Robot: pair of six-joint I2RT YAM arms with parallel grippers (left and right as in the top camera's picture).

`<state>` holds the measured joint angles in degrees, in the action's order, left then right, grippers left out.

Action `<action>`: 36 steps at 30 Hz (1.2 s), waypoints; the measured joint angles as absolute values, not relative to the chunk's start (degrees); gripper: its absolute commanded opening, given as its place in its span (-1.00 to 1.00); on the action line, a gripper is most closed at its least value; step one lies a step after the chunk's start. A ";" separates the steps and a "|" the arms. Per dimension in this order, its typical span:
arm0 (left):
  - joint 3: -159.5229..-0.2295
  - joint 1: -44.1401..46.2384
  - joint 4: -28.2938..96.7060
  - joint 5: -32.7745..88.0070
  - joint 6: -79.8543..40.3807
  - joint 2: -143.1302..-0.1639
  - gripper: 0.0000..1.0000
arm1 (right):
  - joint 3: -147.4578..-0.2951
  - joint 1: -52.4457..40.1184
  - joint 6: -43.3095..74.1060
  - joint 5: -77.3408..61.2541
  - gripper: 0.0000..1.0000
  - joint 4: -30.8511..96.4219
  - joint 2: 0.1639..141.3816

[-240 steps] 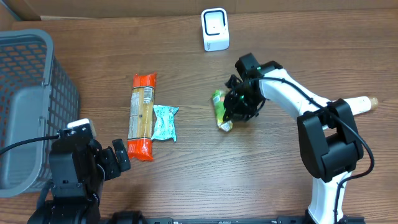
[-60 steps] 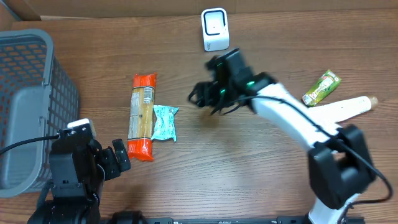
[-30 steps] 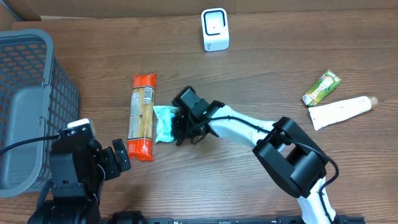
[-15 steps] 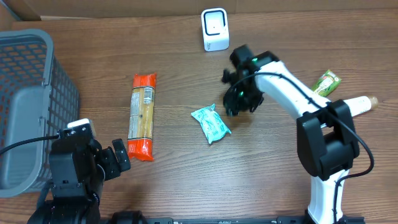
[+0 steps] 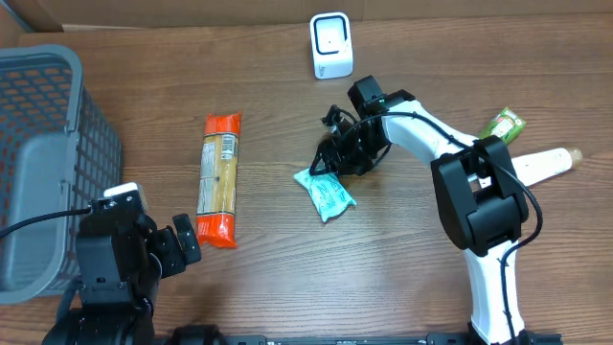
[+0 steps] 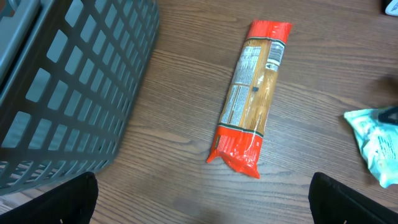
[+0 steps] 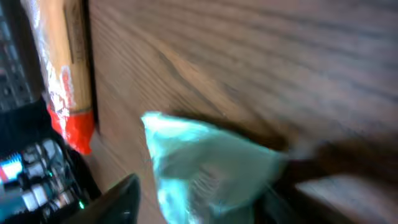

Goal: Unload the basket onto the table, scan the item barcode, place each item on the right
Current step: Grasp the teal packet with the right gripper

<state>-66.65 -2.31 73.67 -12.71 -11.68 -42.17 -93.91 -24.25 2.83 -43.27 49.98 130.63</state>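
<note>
A teal packet (image 5: 327, 193) lies flat on the wooden table, right of centre. My right gripper (image 5: 328, 165) reaches down to its upper end. In the blurred right wrist view the teal packet (image 7: 205, 155) sits between the jaws of my right gripper (image 7: 205, 194), which stand apart on either side of it. The white barcode scanner (image 5: 331, 45) stands at the table's far edge, above the packet. My left gripper (image 5: 192, 241) rests wide open at the near left, with nothing between its fingers (image 6: 62, 202). The packet (image 6: 376, 146) shows at the right edge of the left wrist view.
A long orange pasta pack (image 5: 218, 179) lies left of the teal packet. A grey mesh basket (image 5: 48, 163) fills the left side. At the far right lie a green packet (image 5: 502, 126) and a white tube (image 5: 536, 165).
A second ago the right gripper held the teal packet beside the pasta pack. The packet now lies further right, mid-table. The gripper, away to the right half a second ago, is back at its upper end.
</note>
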 measured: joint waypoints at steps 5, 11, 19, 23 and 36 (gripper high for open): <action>-66.65 -2.31 73.67 -12.71 -11.68 -42.17 0.99 | -93.91 -24.03 7.07 -44.42 -0.93 48.36 131.74; -66.65 -2.31 73.67 -12.73 -11.68 -42.17 0.99 | -100.49 -24.08 -0.27 -43.00 -0.93 59.59 131.83; -66.65 -2.31 73.65 -12.73 -11.68 -42.17 0.99 | -106.74 -35.62 -27.81 -20.51 -0.82 66.35 131.00; -66.65 -2.31 73.67 -12.71 -11.68 -42.15 0.99 | -108.99 -39.46 -32.49 -12.05 -0.38 64.55 130.54; -66.65 -2.31 73.65 -12.71 -11.68 -42.17 0.99 | -91.70 -17.34 4.95 -32.23 0.71 65.67 124.55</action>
<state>-66.65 -2.31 73.65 -12.71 -11.68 -42.17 -91.70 -17.34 4.95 -32.23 65.67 124.55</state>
